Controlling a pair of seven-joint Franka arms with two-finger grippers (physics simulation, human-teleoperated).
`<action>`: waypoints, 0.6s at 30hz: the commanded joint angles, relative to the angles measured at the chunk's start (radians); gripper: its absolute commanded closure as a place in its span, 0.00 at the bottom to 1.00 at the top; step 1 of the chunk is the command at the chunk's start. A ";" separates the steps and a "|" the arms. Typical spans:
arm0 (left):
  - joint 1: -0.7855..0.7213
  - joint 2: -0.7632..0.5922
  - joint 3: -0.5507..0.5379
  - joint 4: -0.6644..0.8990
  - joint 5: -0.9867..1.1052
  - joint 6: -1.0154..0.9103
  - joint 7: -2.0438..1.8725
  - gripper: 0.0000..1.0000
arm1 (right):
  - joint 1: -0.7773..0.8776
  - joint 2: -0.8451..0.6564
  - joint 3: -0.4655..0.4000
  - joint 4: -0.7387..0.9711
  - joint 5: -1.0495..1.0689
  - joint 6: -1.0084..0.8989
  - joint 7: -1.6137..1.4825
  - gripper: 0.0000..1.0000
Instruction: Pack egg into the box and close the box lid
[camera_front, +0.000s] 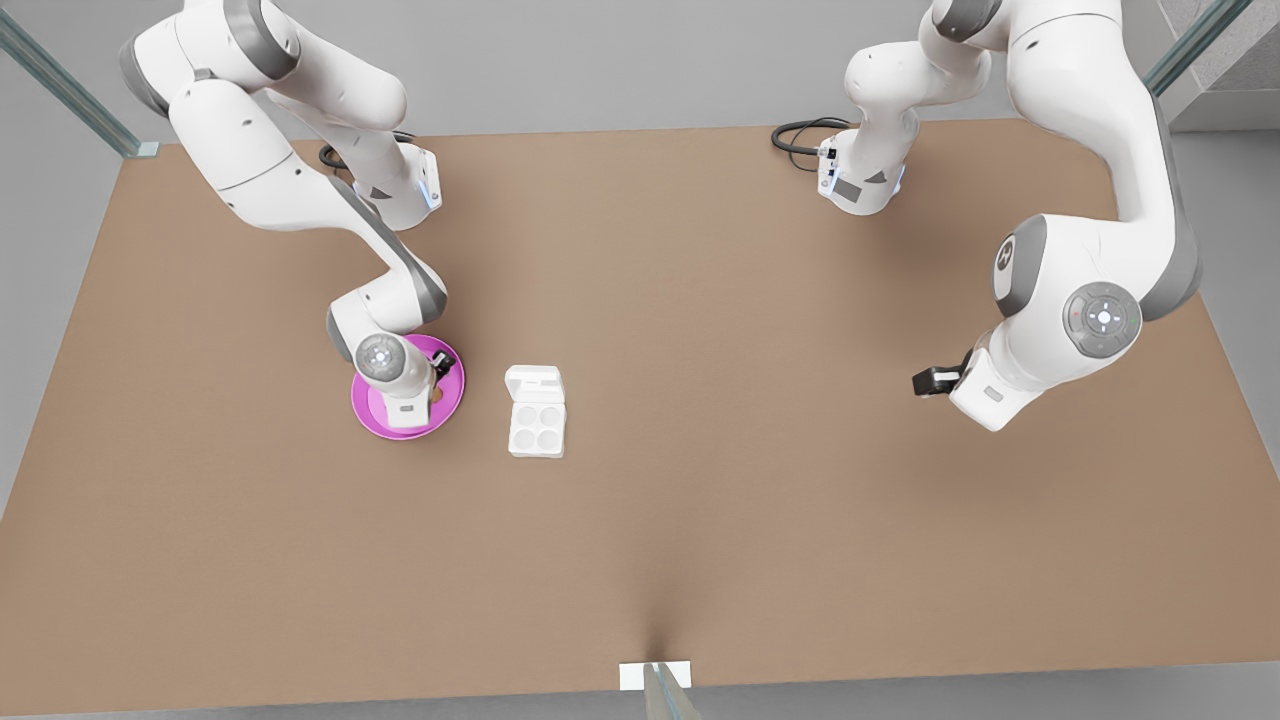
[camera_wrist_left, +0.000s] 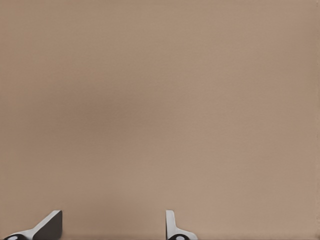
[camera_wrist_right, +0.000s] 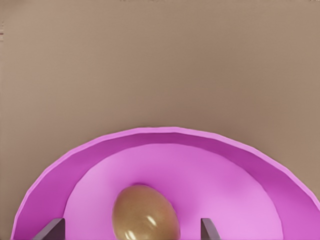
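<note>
the right pincer (camera_front: 443, 368) hangs over the pink plate (camera_front: 375, 415) at the left of the front view, just left of centre height. its fingers (camera_wrist_right: 209, 231) are spread apart and hold nothing. the egg (camera_wrist_right: 145, 213) lies on the plate floor between the two fingertips, at the lower middle of the right wrist view, with clearance on both sides. its long axis appears to run roughly across the line joining the fingertips, so the narrow width faces the closing direction.

the box (camera_front: 536, 427) stands on the bench (camera_front: 700, 420) just to the right of the plate in the front view. its four cups are empty, and the box lid (camera_front: 534, 382) lies open behind them.

the left pincer (camera_front: 930, 380) waits at the right of the front view, well apart from the box, fingers (camera_wrist_left: 172, 225) parted over bare bench. judgement: the right arm is the nearer arm; next step is to descend and close on the egg.
</note>
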 joint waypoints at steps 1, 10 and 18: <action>0.000 -0.001 0.000 0.001 -0.004 0.000 -0.003 0.00 | -0.001 0.001 0.000 0.001 0.000 0.003 -0.050 0.00; 0.000 0.001 0.000 0.001 -0.001 0.001 -0.003 0.00 | -0.009 0.013 0.000 -0.004 -0.004 0.001 -0.027 0.06; -0.001 0.001 0.000 0.001 0.002 0.001 -0.003 0.00 | -0.015 0.012 0.000 -0.004 -0.012 -0.002 0.028 0.33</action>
